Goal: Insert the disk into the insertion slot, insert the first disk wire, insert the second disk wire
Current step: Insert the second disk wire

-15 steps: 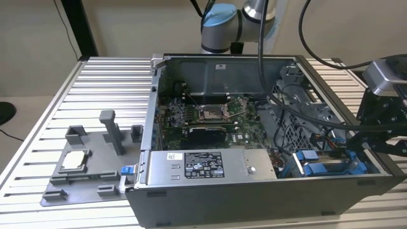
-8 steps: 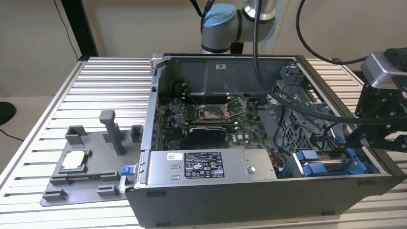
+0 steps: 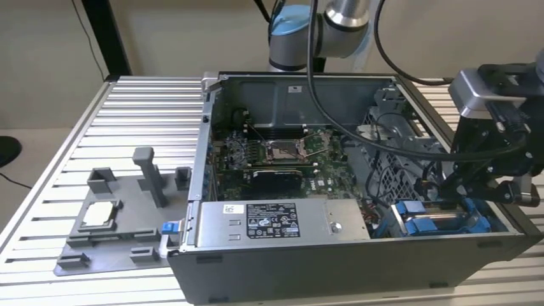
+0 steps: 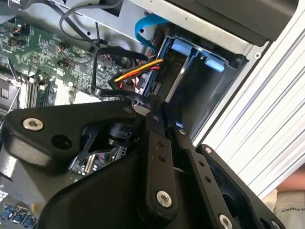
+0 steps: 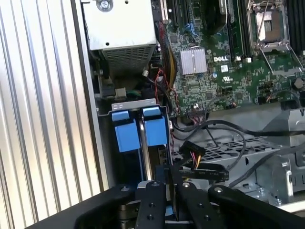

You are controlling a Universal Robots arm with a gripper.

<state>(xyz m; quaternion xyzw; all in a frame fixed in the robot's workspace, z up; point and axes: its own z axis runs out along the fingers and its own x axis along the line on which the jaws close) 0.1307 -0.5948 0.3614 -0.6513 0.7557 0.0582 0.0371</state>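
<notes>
Gripper [image 5: 165,177] fingers nearly closed, pinching a black wire connector [image 5: 202,172] just beside the disk [image 5: 153,130] seated in its slot

Open computer case [image 3: 357,261] on slatted metal table [image 3: 127,121]. Motherboard [image 3: 281,156] inside case, grey power-supply box [image 3: 276,220] by its near wall. Grey fixture tray [image 3: 119,217] just beside case, at the exterior view's left.

Arm [image 3: 336,25] reaching down, hand [image 5: 167,183] lowered, fingers [image 4: 155,143] nearly together
</notes>
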